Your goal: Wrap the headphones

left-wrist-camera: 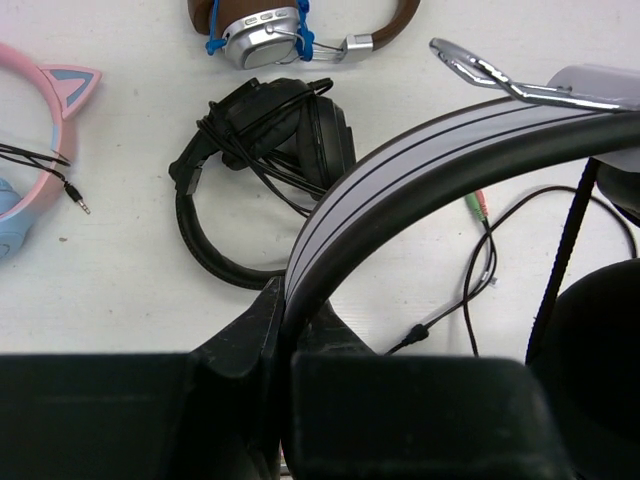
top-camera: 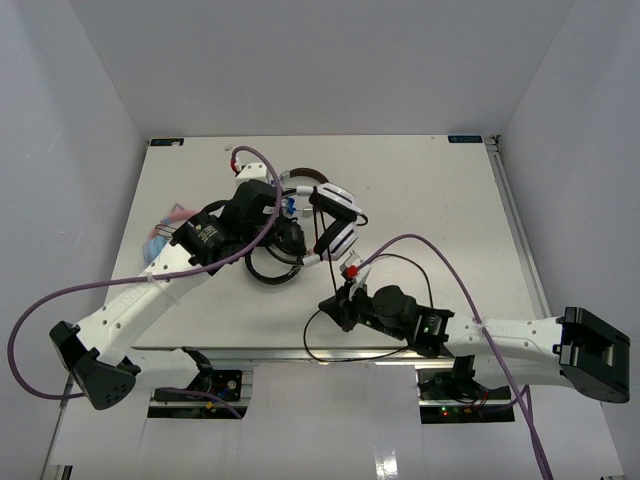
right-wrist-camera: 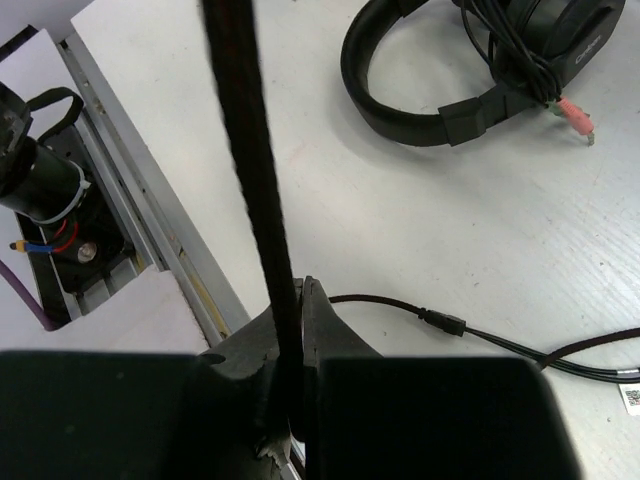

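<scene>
Here we see the left gripper (left-wrist-camera: pixel 285 320) clamped tight on the white headband (left-wrist-camera: pixel 420 170) of the headphones (top-camera: pixel 338 222), the band arcing up and away to the right out of its shut fingers. One black ear pad (left-wrist-camera: pixel 600 350) hangs at the right edge of the left wrist view. From above, we find the headphones near the middle of the table (top-camera: pixel 450 200), lifted on the left arm, with the cups toward the right. Over to the right gripper (right-wrist-camera: pixel 290 340): it is closed on the thin black cable (right-wrist-camera: pixel 250 150), which runs straight up from between its fingers, taut. More cable lies slack on the table just beyond it. Around them we have the black set (left-wrist-camera: pixel 270 150) lying flat with its own cord bundled on it, the brown-banded set (left-wrist-camera: pixel 290 30) at the far side, and the pink set (left-wrist-camera: pixel 40 100) out to the left.
</scene>
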Robot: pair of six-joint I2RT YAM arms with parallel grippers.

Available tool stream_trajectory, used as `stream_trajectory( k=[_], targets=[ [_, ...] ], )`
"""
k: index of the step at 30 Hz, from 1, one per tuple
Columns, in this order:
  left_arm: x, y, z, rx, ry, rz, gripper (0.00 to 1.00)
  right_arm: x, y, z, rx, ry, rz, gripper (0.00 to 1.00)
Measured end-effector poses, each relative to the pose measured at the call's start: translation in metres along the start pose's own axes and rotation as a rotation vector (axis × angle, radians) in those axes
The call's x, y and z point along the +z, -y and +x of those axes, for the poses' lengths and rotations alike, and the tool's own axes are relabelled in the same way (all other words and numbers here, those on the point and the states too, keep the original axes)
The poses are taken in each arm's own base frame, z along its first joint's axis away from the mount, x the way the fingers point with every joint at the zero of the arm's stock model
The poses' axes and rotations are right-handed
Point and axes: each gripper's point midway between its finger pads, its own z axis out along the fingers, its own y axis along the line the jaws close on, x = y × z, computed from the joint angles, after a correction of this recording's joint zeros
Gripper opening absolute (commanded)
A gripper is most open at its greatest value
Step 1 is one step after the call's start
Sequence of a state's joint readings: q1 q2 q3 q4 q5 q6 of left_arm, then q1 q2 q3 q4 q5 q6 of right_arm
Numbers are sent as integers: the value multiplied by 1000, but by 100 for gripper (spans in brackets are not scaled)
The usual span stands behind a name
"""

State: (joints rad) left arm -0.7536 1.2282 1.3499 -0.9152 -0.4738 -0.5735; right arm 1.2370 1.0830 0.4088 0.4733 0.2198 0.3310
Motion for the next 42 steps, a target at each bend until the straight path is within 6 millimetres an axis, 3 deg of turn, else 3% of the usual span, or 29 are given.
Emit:
stream_trajectory(
  k=[12,25,33,42],
  targets=[
    [-6,1,-15,-77,58,13,0,15,-20,15,-55,-2,0,8],
    [-8,3,-20,-85,80,22,0,26,2,37,-72,-50,126,8],
    [-34,-6,-21,-70,87,64,0,16,25,25,-72,12,250,8],
    [-72,1,-9,-52,40,235,0,11,36,11,-135,49,303,8]
  ],
)
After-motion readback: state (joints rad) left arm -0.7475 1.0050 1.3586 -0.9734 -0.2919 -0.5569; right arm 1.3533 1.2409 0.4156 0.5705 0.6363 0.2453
